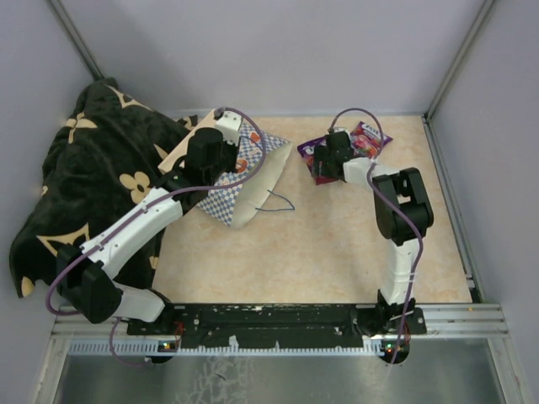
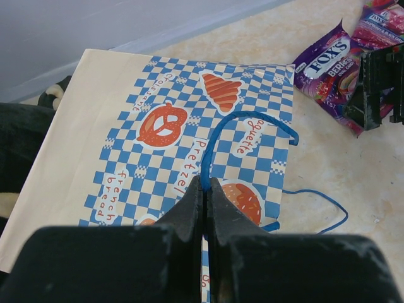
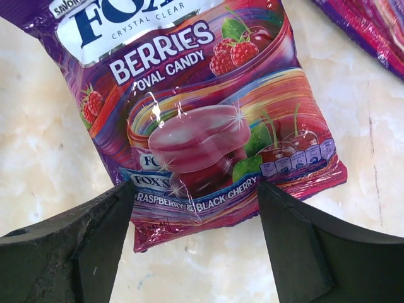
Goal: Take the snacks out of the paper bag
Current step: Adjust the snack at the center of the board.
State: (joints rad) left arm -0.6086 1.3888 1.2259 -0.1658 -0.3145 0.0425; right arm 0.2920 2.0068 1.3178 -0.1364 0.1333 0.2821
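Left wrist: left end effector [image 2: 203, 189] pressed together on blue cord handle [image 2: 218, 129] of paper bag [image 2: 126, 158] — bag on its side on bench [image 2: 328, 164], checkered face up, beside black blanket [image 1: 93, 168]. Right end effector [image 3: 196, 189] spread wide, straddling btm edge of purple snack packet [image 3: 189, 113] (Fox's berries), flat on bench — 2nd packet [image 3: 372, 25] just beside.

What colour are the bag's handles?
Blue cord handles, clearest in the left wrist view.
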